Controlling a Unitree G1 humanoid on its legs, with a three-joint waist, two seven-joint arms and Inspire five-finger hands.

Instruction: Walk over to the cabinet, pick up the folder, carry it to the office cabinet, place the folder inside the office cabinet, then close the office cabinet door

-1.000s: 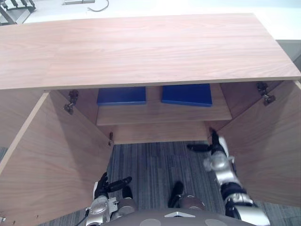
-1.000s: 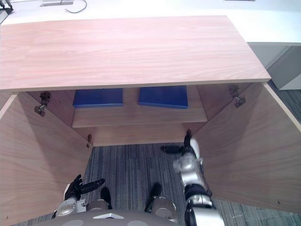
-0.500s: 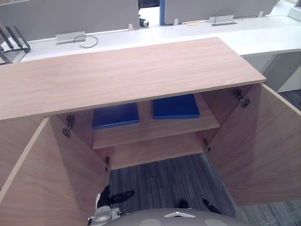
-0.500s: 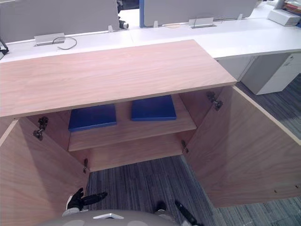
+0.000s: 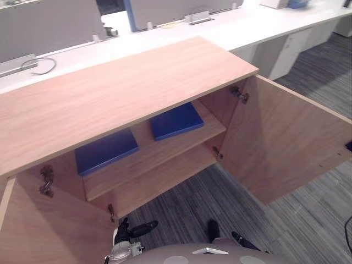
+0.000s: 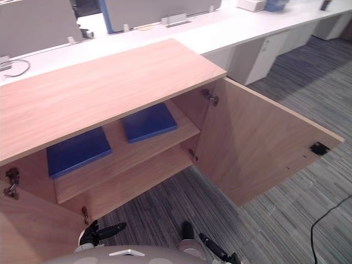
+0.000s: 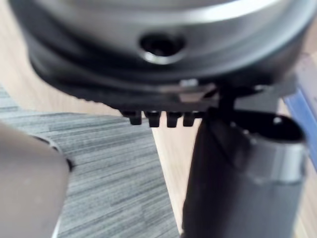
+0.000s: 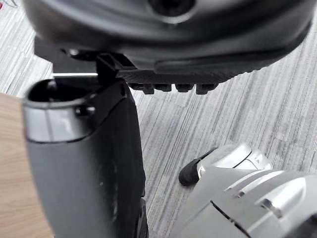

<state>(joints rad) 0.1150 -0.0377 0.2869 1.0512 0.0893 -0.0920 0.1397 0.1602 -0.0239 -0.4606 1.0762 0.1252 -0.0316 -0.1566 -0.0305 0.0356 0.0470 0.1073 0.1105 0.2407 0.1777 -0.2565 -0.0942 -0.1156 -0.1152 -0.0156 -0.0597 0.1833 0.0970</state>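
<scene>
**Left eye view.** The cabinet (image 5: 118, 91) stands with both doors swung wide. Two blue folders lie flat on its shelf (image 5: 165, 147), side by side and apart: the left folder (image 5: 106, 151) and the right folder (image 5: 177, 121). Neither is in a hand. The left door (image 5: 49, 231) takes the lower left corner. The right door (image 5: 280, 146) angles out over the carpet (image 5: 264, 225). A white desk (image 5: 242, 25) runs behind the cabinet. The left hand (image 5: 123, 232) hangs low by the foot of the left door, its fingers stretched out straight and empty.

**Right eye view.** The layout is the same. This view adds a clear sight of a dark latch fitting (image 6: 319, 148) near the right door's free edge. It also takes in a wider run of carpet beyond that door.

**Left wrist view.** The left hand is seen from close in, with its thumb straight. The finger ends sit in a short row beside the thumb, with nothing between them. Past them are carpet and a wood surface (image 7: 15, 64). A blue strip (image 7: 301, 111) sits at the edge, too little to identify.

**Right wrist view.** On the right hand (image 8: 168, 29) the thumb is straight and clear of the finger row. The hand is relaxed and holds nothing. Carpet lies beneath it, and wood shows beside the thumb.
</scene>
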